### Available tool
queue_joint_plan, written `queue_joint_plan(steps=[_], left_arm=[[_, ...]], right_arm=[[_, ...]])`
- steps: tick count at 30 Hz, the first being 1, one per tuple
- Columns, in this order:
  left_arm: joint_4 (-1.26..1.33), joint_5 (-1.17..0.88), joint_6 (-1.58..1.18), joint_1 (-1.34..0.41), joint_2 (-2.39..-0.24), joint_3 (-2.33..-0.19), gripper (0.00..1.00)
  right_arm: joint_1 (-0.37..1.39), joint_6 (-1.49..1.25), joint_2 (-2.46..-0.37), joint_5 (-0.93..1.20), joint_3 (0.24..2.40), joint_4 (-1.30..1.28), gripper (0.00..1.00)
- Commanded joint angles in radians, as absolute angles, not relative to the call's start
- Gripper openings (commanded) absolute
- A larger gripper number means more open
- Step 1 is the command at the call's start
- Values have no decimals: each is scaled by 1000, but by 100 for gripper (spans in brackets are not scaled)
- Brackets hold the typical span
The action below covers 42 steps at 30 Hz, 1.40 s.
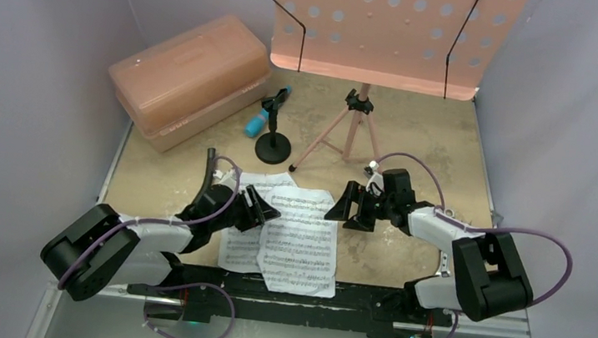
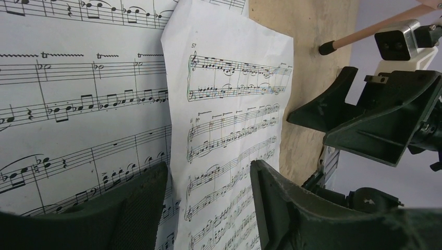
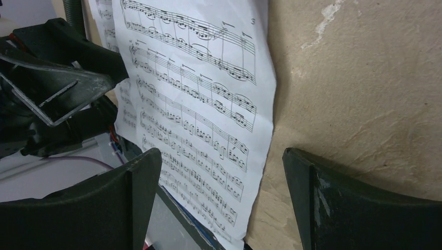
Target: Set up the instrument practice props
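Note:
Two white sheet-music pages lie overlapping on the table: the upper page [image 1: 301, 240] over the under page [image 1: 238, 251]. They also show in the left wrist view, upper page [image 2: 229, 130] and under page [image 2: 78, 94], and the upper page shows in the right wrist view [image 3: 203, 104]. My left gripper [image 1: 268, 208] is open just above the pages' left part. My right gripper [image 1: 350, 210] is open, empty, beside the upper page's right edge. The pink perforated music stand [image 1: 385, 31] stands at the back on tripod legs [image 1: 341, 136]. The cyan microphone [image 1: 264, 116] lies on the table behind the black round-based mic stand [image 1: 273, 145].
A large translucent pink case [image 1: 189, 78] lies at the back left. Grey walls close in both sides. The pages' lower edges overhang the black rail [image 1: 358, 293] at the table's near edge.

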<state>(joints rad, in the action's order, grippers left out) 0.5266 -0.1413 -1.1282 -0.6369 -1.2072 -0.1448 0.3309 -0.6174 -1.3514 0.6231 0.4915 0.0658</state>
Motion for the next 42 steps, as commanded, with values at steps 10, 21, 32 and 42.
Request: queue_joint_plan(steps=[10, 21, 32, 42], left_arm=[[808, -276, -1154, -633, -1380, -221, 49], [1036, -419, -1196, -634, -1614, -290, 41], [1152, -480, -1210, -635, -1725, -319, 13], [615, -384, -947, -634, -1432, -433, 0]], right_arm=[[351, -602, -1338, 618, 501, 91, 89], [353, -603, -1344, 643, 497, 114, 88], [353, -586, -1321, 631, 511, 94, 89], [353, -539, -1178, 573, 575, -35, 95]])
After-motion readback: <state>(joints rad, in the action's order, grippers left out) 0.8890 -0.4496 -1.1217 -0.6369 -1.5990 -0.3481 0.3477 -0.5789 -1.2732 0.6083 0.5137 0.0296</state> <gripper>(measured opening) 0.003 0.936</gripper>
